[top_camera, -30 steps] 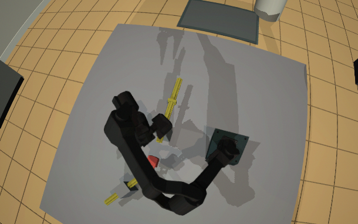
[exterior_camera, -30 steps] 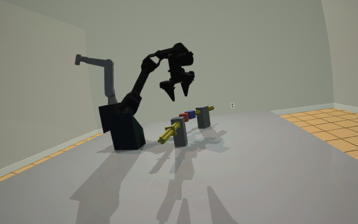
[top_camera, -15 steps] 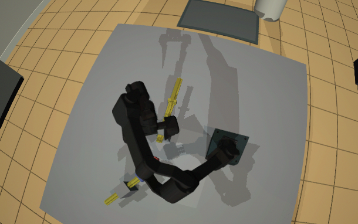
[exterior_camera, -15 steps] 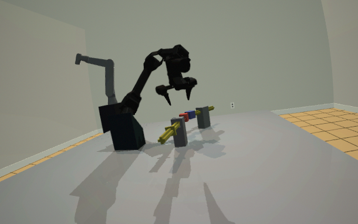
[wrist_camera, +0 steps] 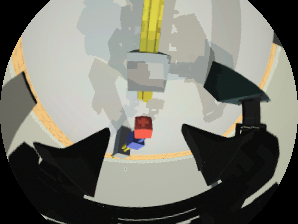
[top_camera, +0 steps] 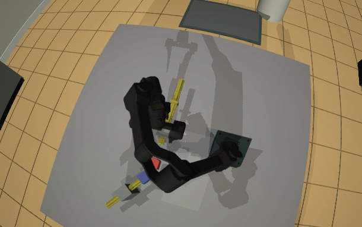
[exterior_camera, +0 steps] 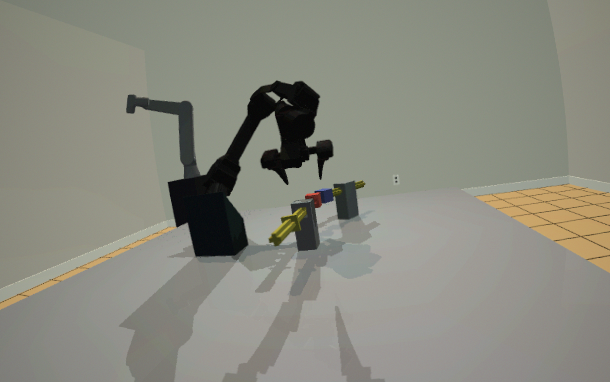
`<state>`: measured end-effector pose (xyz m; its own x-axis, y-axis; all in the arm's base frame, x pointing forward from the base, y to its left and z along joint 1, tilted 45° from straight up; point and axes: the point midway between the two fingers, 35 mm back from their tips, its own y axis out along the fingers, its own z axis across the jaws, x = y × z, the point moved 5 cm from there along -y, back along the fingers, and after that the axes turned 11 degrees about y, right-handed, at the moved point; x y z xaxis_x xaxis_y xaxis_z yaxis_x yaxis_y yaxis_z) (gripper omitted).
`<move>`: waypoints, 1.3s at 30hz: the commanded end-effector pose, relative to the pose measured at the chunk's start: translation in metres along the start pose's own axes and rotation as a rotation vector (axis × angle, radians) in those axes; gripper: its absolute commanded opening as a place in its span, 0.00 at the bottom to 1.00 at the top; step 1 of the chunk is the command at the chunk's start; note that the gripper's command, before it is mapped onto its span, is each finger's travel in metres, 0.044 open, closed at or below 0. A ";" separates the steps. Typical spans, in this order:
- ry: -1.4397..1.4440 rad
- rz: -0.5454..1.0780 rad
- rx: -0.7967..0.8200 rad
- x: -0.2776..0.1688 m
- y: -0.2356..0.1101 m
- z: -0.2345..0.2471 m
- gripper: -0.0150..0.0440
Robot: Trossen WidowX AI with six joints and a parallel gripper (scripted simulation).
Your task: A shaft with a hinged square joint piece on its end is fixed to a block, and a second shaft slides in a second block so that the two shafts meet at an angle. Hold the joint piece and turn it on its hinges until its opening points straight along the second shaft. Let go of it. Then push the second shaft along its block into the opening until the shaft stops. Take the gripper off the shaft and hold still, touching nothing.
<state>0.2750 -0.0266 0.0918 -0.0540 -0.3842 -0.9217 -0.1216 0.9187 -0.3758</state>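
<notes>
The red joint piece (top_camera: 155,163) (exterior_camera: 314,200) (wrist_camera: 143,127) hangs on the blue part (top_camera: 143,177) (exterior_camera: 325,195) (wrist_camera: 135,143) at the end of the yellow first shaft (top_camera: 113,201) (exterior_camera: 360,184), which passes through its grey block (top_camera: 121,192) (exterior_camera: 346,201). In the wrist view its opening looks roughly toward the second shaft (top_camera: 178,87) (exterior_camera: 286,231) (wrist_camera: 151,25). That collared shaft runs through the nearer block (exterior_camera: 306,227) (wrist_camera: 147,75); its tip is short of the red piece, with a gap. My gripper (exterior_camera: 304,181) (wrist_camera: 146,130) is open and empty, above the blocks, touching nothing.
The arm's dark base (top_camera: 247,145) (exterior_camera: 217,225) stands on the grey table (top_camera: 276,104) (exterior_camera: 450,300) beside the blocks. A grey arm (exterior_camera: 186,135) shows behind it. A dark mat (top_camera: 222,22) and a pale cylinder (top_camera: 273,10) are beyond the table edge.
</notes>
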 end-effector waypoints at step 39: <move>-0.887 -0.233 -0.075 0.108 -0.052 0.023 1.00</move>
<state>0.2962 -0.1006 0.0207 0.6722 -0.3517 -0.6515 -0.1029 0.8271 -0.5526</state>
